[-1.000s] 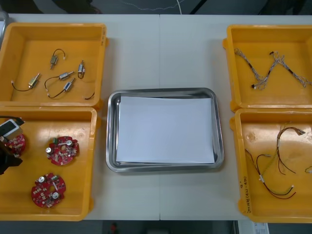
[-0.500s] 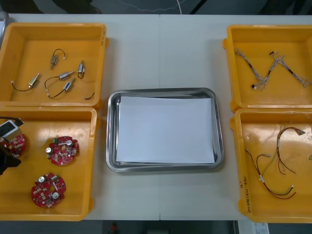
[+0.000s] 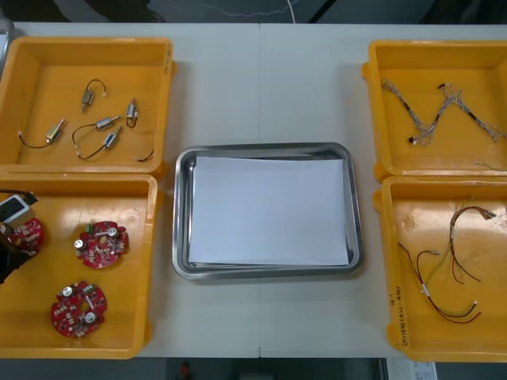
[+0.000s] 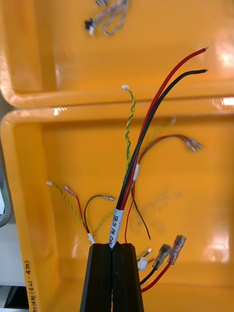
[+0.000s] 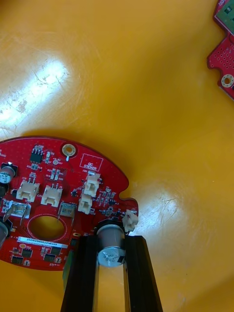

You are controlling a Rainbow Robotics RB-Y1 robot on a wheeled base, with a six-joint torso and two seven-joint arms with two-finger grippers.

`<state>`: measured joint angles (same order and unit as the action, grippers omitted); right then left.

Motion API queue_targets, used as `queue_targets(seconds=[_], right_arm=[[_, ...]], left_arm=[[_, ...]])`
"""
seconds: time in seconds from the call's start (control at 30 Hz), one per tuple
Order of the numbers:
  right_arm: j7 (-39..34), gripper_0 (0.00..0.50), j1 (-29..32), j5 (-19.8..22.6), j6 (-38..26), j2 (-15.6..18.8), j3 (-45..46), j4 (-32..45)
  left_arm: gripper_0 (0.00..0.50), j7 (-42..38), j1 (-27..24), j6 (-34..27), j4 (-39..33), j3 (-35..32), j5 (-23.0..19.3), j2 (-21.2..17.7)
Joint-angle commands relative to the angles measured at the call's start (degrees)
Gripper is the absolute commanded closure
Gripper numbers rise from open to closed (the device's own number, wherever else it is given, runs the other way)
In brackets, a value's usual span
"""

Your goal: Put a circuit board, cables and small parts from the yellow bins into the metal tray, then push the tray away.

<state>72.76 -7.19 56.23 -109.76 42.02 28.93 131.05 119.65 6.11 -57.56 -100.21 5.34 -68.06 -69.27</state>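
My left gripper (image 3: 13, 244) is at the left end of the near left yellow bin (image 3: 150, 261). It is shut on a round red circuit board (image 3: 28, 233). In the left wrist view the fingers (image 5: 84, 273) clamp a silver can-shaped part (image 5: 110, 240) at the rim of that board (image 5: 53, 195). Two more boards (image 3: 101, 243) (image 3: 79, 307) lie flat in the same bin. The metal tray (image 3: 181, 214) sits mid-table, white inside. My right gripper (image 4: 113, 246) is shut above the near right bin (image 4: 195, 204); a red and black cable (image 4: 146, 131) runs on from its tips.
The far left bin (image 3: 87, 43) holds several small metal parts (image 3: 103, 131). A twisted blue and white cable (image 3: 436, 115) lies in the far right bin. Loose cables (image 3: 444, 269) sprawl in the near right bin. Bare table runs between bins and tray.
My left gripper has closed on the circuit board at the bin's left end, and the board has shifted slightly. The tray looks the same, but a cable end now shows over the near edge of the far right bin.
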Motion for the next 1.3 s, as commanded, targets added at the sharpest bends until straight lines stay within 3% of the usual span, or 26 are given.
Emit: queue_targets(seconds=[0.03,0.3,0.8,1.1,1.3], right_arm=[[7.0,0.5,-3.4,0.8,-0.2,3.2,-0.8,2.8],[15.5,0.5,-3.0,1.9,-0.2,4.7,-1.2,2.9],[17.1,0.5,-1.7,5.9,-0.2,9.0,-8.3,8.1],[17.6,0.5,-1.4,6.9,-0.2,9.0,-10.4,8.7],[17.7,0.5,-1.5,7.0,-0.2,9.0,-10.4,8.7]], left_arm=[[0.5,10.3,-0.8,0.7,0.2,0.7,0.6,-2.3],[0.5,9.7,-0.9,-0.6,-1.1,0.5,-0.2,-2.9],[0.5,5.9,-1.0,-19.7,-12.4,-13.4,-0.2,-3.1],[0.5,-7.1,-5.3,-31.7,-24.8,-15.3,0.5,-3.1],[0.5,-12.8,-9.1,-37.5,-29.3,-15.2,0.0,-1.3]])
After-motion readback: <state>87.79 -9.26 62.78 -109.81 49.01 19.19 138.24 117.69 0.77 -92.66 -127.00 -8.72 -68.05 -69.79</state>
